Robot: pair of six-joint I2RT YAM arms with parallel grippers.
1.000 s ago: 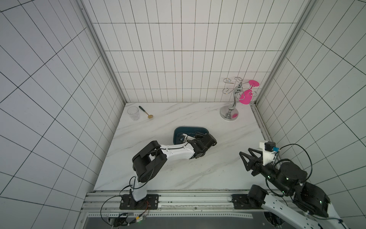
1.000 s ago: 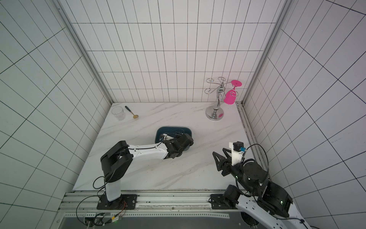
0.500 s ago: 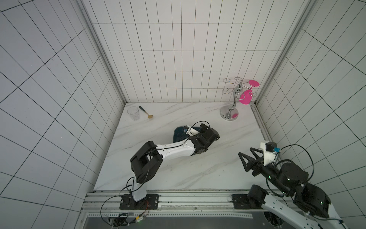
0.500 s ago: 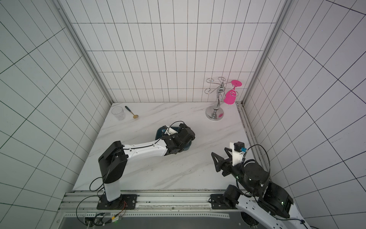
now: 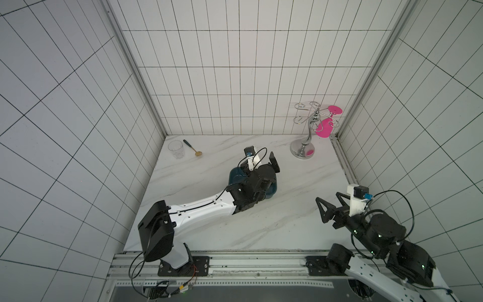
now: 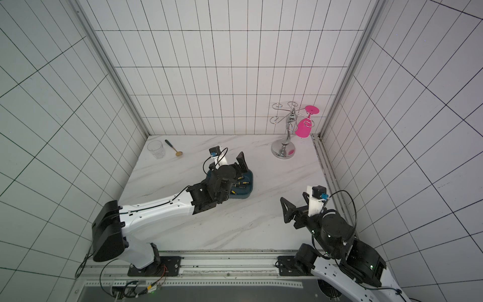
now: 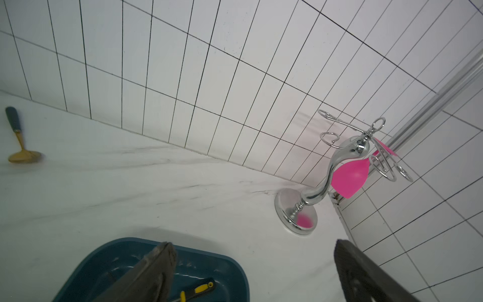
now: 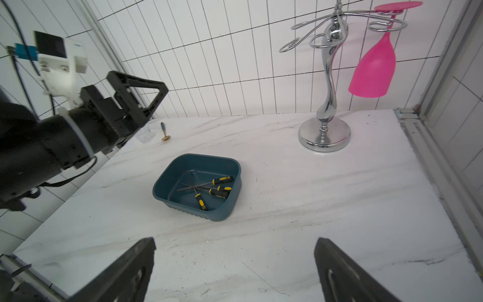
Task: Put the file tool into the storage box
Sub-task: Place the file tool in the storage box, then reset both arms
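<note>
The storage box (image 8: 167,171) is a dark teal tub in the middle of the marble table, also seen in both top views (image 5: 235,178) (image 6: 249,189). File tools (image 8: 222,180) with black and yellow handles lie inside it, and one handle (image 7: 200,289) shows in the left wrist view. My left gripper (image 7: 254,247) hangs open and empty above the box's far end (image 5: 261,167), nearly level. My right gripper (image 8: 235,243) is open and empty over bare table at the front right (image 5: 328,197), well apart from the box.
A clear glass (image 5: 177,149) and a gold spoon (image 5: 194,150) lie at the back left. A chrome glass rack (image 5: 303,150) with a hanging pink wine glass (image 5: 324,128) stands at the back right. Tiled walls close three sides.
My left gripper has opened wide and risen from low over the box, swinging toward the back. The right gripper's jaws have spread wider; that arm has stayed in place.
</note>
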